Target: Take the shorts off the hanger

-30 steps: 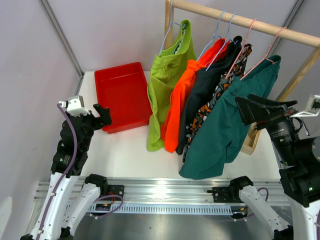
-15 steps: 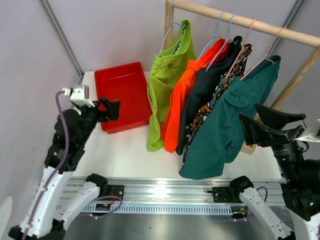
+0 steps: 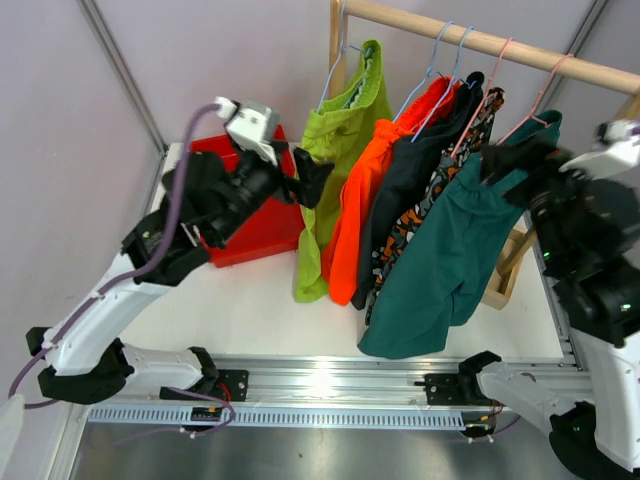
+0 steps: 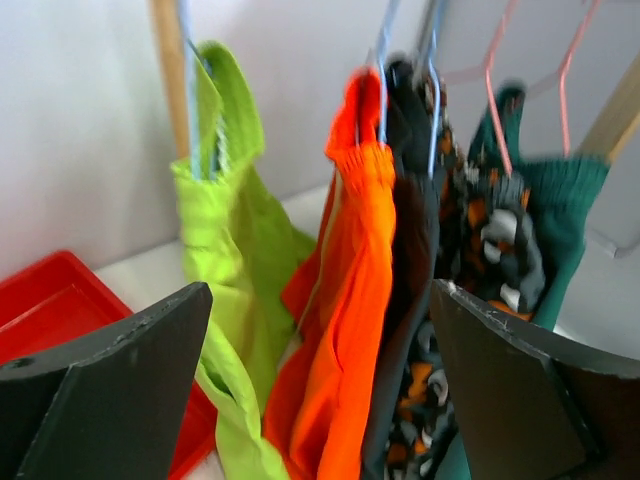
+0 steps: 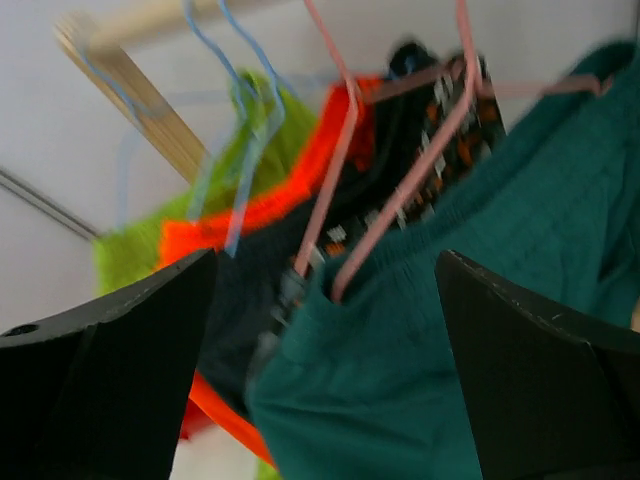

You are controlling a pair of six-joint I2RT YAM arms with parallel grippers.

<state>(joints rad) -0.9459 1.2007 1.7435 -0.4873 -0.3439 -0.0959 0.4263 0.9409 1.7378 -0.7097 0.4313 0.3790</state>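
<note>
My left claw (image 3: 312,176) and right claw (image 3: 505,160) both gape wide and empty, so I should pinch the waistband of the teal shorts (image 3: 450,250), clear of the pink hanger (image 3: 546,92).

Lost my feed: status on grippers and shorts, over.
Left gripper open, by lime shorts. Right gripper open, at teal shorts. All five hanging; nothing blocking.

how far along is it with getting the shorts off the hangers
Nothing is off yet: the lime green shorts, bright orange shorts, dark navy shorts, camouflage shorts and teal shorts all hang on the rail. In hand: the left end effector, open, hovers by the lime pair; the right end effector, open, by the teal pair. All five are left.
</note>
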